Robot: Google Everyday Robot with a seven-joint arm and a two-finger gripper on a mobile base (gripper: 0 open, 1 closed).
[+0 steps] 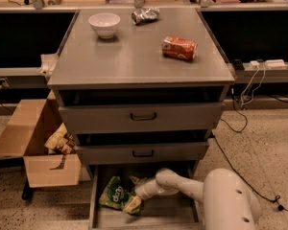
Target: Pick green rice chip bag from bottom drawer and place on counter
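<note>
The green rice chip bag (114, 194) lies flat on the left side of the open bottom drawer (163, 217), white lettering up. My gripper (133, 203) reaches in from the right on a white arm and sits at the bag's right edge, low over the drawer floor. Its pale fingertips (132, 205) touch or overlap the bag's lower right corner. The grey counter (134, 56) tops the cabinet above.
On the counter are a white bowl (104, 24), a silver foil wrapper (145, 15) and an orange-red soda can (179, 48) on its side. Two grey drawers with black handles (143, 116) overhang the bottom drawer. An open cardboard box (36, 145) stands left of the cabinet.
</note>
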